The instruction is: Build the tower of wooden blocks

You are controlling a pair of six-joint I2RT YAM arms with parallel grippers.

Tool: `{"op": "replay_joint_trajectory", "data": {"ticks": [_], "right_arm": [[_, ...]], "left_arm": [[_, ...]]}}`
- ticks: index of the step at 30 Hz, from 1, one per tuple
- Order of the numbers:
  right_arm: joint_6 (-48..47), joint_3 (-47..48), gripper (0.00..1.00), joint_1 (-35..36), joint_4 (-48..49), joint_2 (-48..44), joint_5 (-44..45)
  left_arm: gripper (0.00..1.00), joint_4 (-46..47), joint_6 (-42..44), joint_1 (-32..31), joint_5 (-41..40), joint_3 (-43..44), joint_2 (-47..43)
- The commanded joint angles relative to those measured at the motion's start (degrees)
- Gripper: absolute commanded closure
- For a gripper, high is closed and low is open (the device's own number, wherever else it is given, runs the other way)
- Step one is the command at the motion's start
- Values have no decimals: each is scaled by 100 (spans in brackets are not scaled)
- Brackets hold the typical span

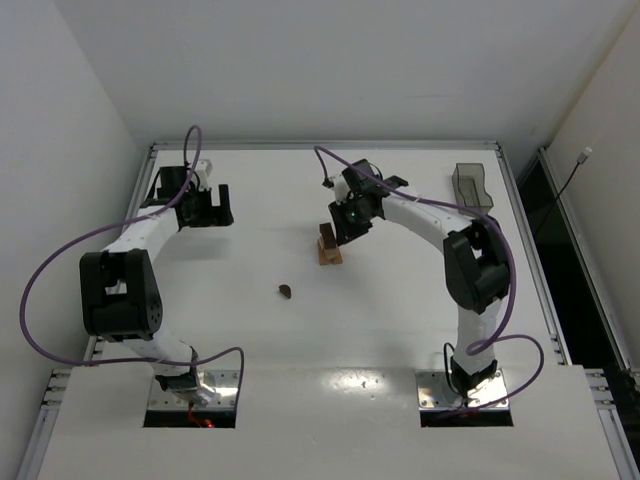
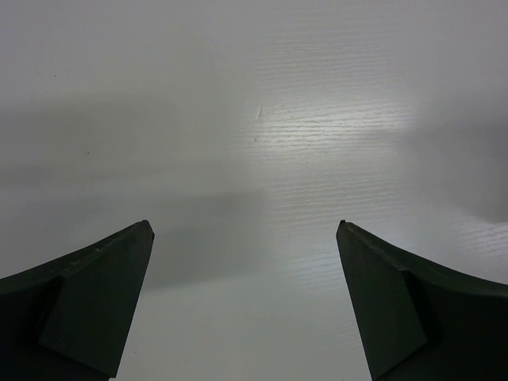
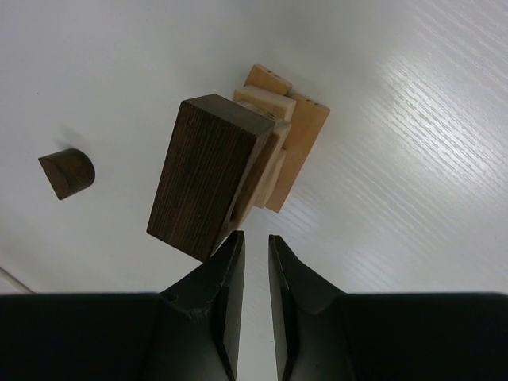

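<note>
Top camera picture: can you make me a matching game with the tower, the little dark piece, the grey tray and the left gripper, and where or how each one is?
Things:
1. tower
2. little dark piece
3. grey tray
4. left gripper

Places:
A. far right corner of the table
B. open over a bare surface
C. alone near the table's middle
D. next to the right gripper

Pairs: 1-D, 2-C, 3-A, 4-B
</note>
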Motion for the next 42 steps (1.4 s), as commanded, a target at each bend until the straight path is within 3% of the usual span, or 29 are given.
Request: {"op": "replay_joint_trajectory", "data": {"ticks": [1,11,14,18,21,29,37,42], "right_arm": [[15,-66,85,32,108,-416,180],[68,-883,100,-293,398,-1303,1260],[-204,-1138,100,-486,468,-1795,1568],[-696,-1454,76,-767,530,-2314,1621],[-925,-1822,67,-1057,530,-2569,1622],[-978,-2193,67,-1611,530,-2895,1420],[-925,-2193,67,-1770,530,-2895,1087],[-925,-2246,66,-1822,530,-2948,1033]], "left_arm": [[0,110,-34,-25,78,212,-1],[0,110,18,-78,271,-94,-211],[0,76,281,-463,385,-525,-571],[0,-292,843,-1157,569,-956,-1002],[0,-714,1238,-1667,570,-957,-1108],[0,-1365,1004,-2335,755,-491,-775],[0,-2517,616,-2521,1307,150,-54],[12,-2913,616,-2722,1134,458,262]]}}
